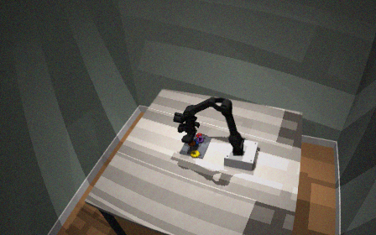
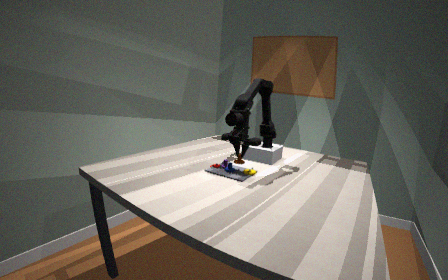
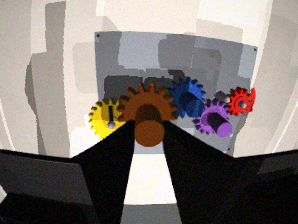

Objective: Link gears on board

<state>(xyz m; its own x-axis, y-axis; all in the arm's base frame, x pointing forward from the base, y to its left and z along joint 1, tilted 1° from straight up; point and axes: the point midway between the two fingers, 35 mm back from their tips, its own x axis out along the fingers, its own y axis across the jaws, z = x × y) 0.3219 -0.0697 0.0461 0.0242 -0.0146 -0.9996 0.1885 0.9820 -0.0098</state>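
Note:
My gripper (image 3: pixel 148 125) (image 2: pixel 239 158) is shut on the knob of the orange-brown gear (image 3: pixel 134 106) (image 2: pixel 239 161). It holds this gear above the grey board (image 3: pixel 135 47) (image 2: pixel 236 176). In the wrist view the gear covers part of the board between the yellow gear (image 3: pixel 99 120) (image 1: pixel 193 154) (image 2: pixel 252 171) and the blue gear (image 3: pixel 187 94) (image 2: pixel 229 167). The purple gear (image 3: pixel 215 118) (image 1: pixel 201 139) (image 2: pixel 224 163) stands beside the blue one, close to the red gear (image 3: pixel 240 99) (image 2: pixel 215 165). Whether their teeth mesh is hard to tell. Any peg under the held gear is hidden.
The white arm base (image 1: pixel 241 159) (image 2: pixel 268 153) stands on the table (image 1: pixel 148 180) (image 2: pixel 186 195), to the right of the board in the top view. Grey peg tops (image 3: pixel 221 96) show near the red gear. Arm shadows fall across the board and table.

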